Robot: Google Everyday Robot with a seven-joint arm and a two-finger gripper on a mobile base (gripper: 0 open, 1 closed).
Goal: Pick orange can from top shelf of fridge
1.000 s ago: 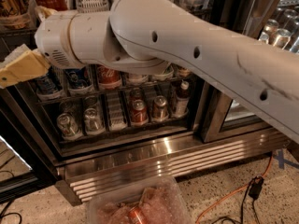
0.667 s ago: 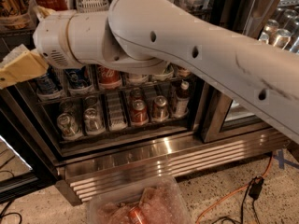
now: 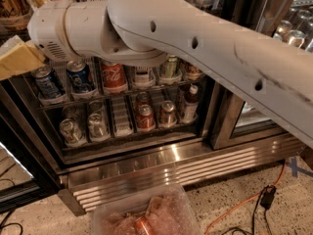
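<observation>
The fridge (image 3: 161,153) stands open before me, with dark wire racks of drinks. The top shelf (image 3: 93,99) holds two blue cans, a red Coca-Cola can (image 3: 113,77), a pale can and a green can. At its right end a copper-orange can (image 3: 191,71) shows, partly hidden under my arm. My white arm (image 3: 195,43) crosses the view from right to left in front of the upper fridge. My gripper (image 3: 13,60), tan-coloured, is at the far left edge, left of the blue cans and outside the rack.
The lower rack (image 3: 122,136) holds silver cans, a red can, a copper can and a small bottle. A ribbed steel grille (image 3: 195,173) runs along the base. A clear plastic bin (image 3: 146,214) with wrappers stands on the floor in front. An orange cable (image 3: 239,204) lies at the right. The glass door (image 3: 254,119) is at the right.
</observation>
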